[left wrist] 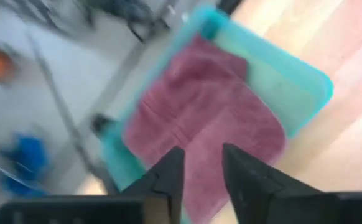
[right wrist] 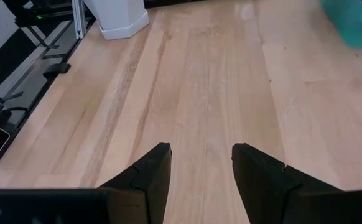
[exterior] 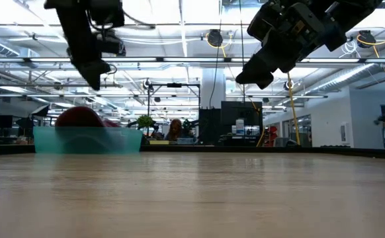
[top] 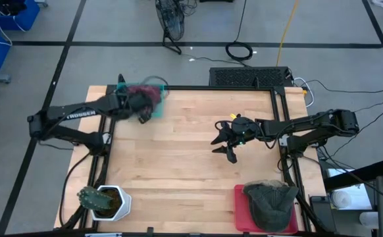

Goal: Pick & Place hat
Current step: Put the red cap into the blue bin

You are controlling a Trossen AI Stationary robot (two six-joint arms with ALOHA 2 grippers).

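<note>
Below the left hand [left wrist: 198, 180], fingers parted and empty, the maroon hat [left wrist: 199, 118] lies in its teal tray [left wrist: 305, 87]; soft, light knit (likely pinched at a fold); right hand [right wrist: 196, 177] released, well apart.

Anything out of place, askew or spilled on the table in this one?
Nothing stands out. The maroon hat lies in the teal tray under the left gripper; the grey hat sits on the red tray; the potted cactus stands upright. The right gripper hovers open over bare wood.
</note>
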